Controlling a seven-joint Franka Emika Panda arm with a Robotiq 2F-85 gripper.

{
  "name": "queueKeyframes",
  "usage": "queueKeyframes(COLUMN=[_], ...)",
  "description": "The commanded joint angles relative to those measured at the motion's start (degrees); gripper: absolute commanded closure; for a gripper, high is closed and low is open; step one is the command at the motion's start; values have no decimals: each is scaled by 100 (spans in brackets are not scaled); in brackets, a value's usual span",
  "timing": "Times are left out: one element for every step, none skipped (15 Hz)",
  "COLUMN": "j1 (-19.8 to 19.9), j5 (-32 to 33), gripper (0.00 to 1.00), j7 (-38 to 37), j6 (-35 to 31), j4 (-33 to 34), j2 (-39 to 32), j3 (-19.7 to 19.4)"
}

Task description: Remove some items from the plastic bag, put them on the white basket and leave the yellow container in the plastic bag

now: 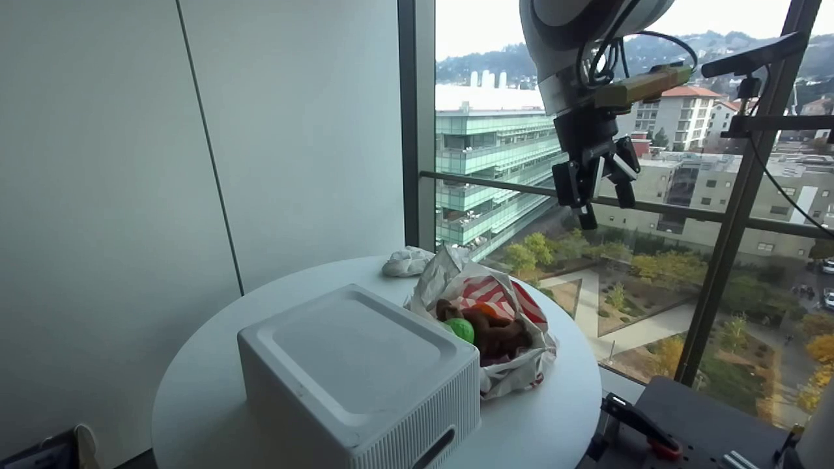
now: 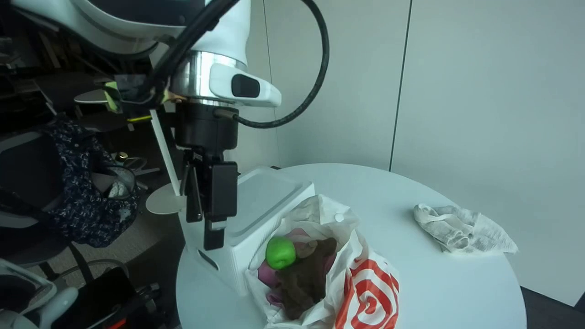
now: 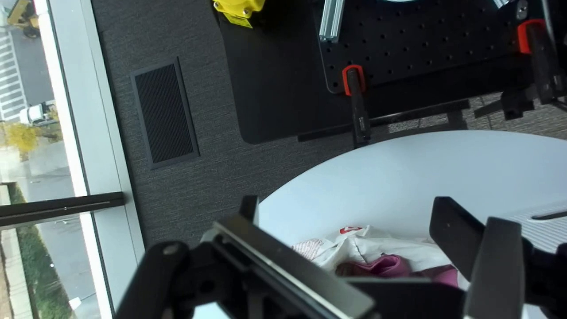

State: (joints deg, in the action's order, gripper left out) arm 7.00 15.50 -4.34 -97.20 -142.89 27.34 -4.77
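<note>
My gripper (image 1: 607, 207) hangs high above the table with its jaws spread and nothing between them. In an exterior view the gripper (image 2: 204, 226) appears in front of the white basket. The white plastic bag (image 1: 515, 381), with red print, stands with its mouth up against the basket. Inside lie a brown lumpy toy (image 2: 301, 283), a green fruit (image 2: 280, 252), a pink cloth (image 2: 267, 274) and an orange fruit (image 1: 485, 310). The wrist view shows pink cloth (image 3: 390, 266) well below the fingers. The white basket (image 1: 365, 345) has a flat recessed face uppermost. A yellow piece of equipment shows at the top of the wrist view.
A crumpled white cloth or bag (image 2: 461, 228) lies on the round white table (image 2: 438, 292) past the plastic bag. Beside the table is a black workbench (image 3: 283, 88) with red-and-black clamps (image 3: 356, 97). A window and a wall bound the area.
</note>
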Motion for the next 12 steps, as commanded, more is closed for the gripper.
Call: queueKeyframes(j1=[-64,-64,-66,-40,-19,2,13,25,31,28,1,-35], j5=[35,-15,-58,24,129,227,342,482,670,912,1068,1261], gripper=[0,0,0,0,0,0,0,0,0,0,0,0], j7=[-504,-740,-883,-1127,-1323,-1527,-1700,-1929,-2178,-2462,-2659,-2879], j6=[-1320,-1773,-2116,-2553,-2907,-3270,-3572,-3876,-4161,-4494,-4693,-4910], j4=[-331,-432,-474,-549,-582,-600,-601,-584,-573,-562,-525,-494], j2=[-766,-1006,-1227,-1487,-1707,-1952,-2156,-2394,-2587,-2800,-2978,-3161], j3=[131,178,205,253,295,314,318,303,278,241,194,135])
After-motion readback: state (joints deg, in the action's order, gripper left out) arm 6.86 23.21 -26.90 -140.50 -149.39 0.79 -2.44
